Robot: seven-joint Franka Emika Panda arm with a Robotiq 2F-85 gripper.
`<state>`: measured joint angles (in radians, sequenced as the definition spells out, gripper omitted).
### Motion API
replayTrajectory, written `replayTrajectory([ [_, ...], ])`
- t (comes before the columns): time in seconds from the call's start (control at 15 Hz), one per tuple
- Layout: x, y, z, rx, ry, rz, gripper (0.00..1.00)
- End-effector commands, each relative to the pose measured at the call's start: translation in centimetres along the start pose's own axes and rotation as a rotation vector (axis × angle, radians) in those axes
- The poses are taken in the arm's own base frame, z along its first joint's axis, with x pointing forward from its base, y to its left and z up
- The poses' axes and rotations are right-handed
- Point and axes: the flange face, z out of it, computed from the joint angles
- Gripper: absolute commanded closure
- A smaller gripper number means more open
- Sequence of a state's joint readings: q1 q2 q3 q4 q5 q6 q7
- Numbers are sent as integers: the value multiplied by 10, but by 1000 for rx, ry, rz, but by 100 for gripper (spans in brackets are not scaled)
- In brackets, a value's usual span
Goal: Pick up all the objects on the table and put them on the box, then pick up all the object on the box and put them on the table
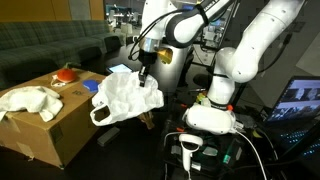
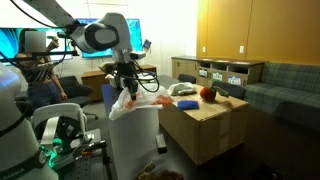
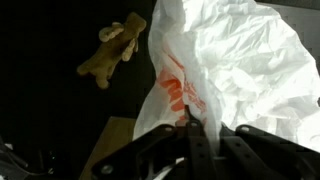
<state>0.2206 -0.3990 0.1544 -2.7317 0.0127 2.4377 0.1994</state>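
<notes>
My gripper point(image 1: 145, 78) is shut on the top of the white plastic bag point(image 1: 125, 98), which hangs in the air just beside the box point(image 1: 50, 125). The wrist view shows the gripper point(image 3: 195, 125) pinching the bag point(image 3: 235, 60) with its red print. Below it, a brown teddy bear point(image 3: 112, 50) lies on the black table point(image 3: 40, 40). On the box top sit an orange-red roundish piece point(image 1: 66, 73) and a white cloth point(image 1: 30, 100). In an exterior view the bag point(image 2: 135, 130) dangles from the gripper point(image 2: 127, 88) next to the box point(image 2: 205, 130), with the orange-red piece point(image 2: 208, 94) on it.
A white VR controller point(image 1: 190, 150) stands in front of the robot base point(image 1: 212, 115). A glowing screen point(image 1: 300, 100) is at the far side. Sofas and a shelf unit point(image 2: 225, 72) stand behind the box.
</notes>
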Motion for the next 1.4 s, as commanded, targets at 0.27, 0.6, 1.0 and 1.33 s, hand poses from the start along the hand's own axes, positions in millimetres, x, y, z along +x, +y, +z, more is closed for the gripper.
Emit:
replayTrajectory([
  [0.27,55,-4,-100,5,122,72,100],
  [0.6,107,-20,-119,20,169,142,100],
  [1.0,183,-37,-103,57,168,249,100],
  [1.33,235,-38,-90,84,170,336,100],
])
